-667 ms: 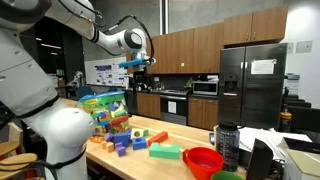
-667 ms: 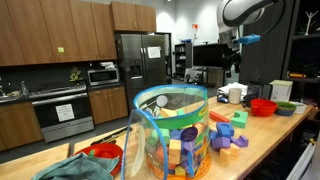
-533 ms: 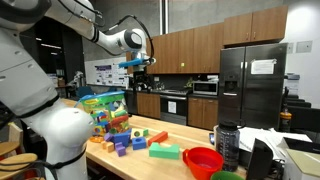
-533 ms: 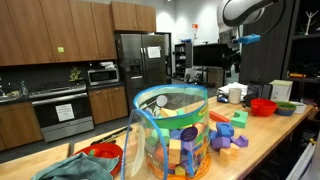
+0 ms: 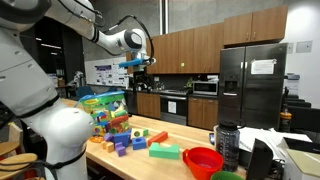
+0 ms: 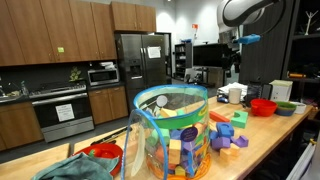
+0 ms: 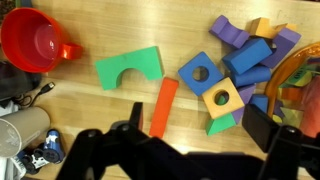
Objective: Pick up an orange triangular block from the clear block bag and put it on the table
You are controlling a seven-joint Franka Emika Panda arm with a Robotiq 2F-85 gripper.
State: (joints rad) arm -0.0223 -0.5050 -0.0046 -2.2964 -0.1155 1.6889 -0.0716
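Note:
The clear block bag (image 5: 106, 108) with green trim stands on the table (image 5: 150, 162), full of multicoloured blocks; it is large in the foreground of an exterior view (image 6: 170, 125), and its rim shows at the right edge of the wrist view (image 7: 300, 70). My gripper (image 5: 140, 68) hangs high above the table in both exterior views (image 6: 233, 45), open and empty. In the wrist view its fingers (image 7: 195, 135) frame loose blocks on the table (image 7: 100, 110). I cannot pick out an orange triangular block.
Loose blocks lie beside the bag: a long orange bar (image 7: 163, 107), a green arch (image 7: 130, 68), a blue square with a hole (image 7: 200, 72), a tan square with a hole (image 7: 222, 98) and purple pieces (image 7: 235, 35). A red bowl (image 7: 35, 42) and a dark bottle (image 5: 227, 145) stand further along.

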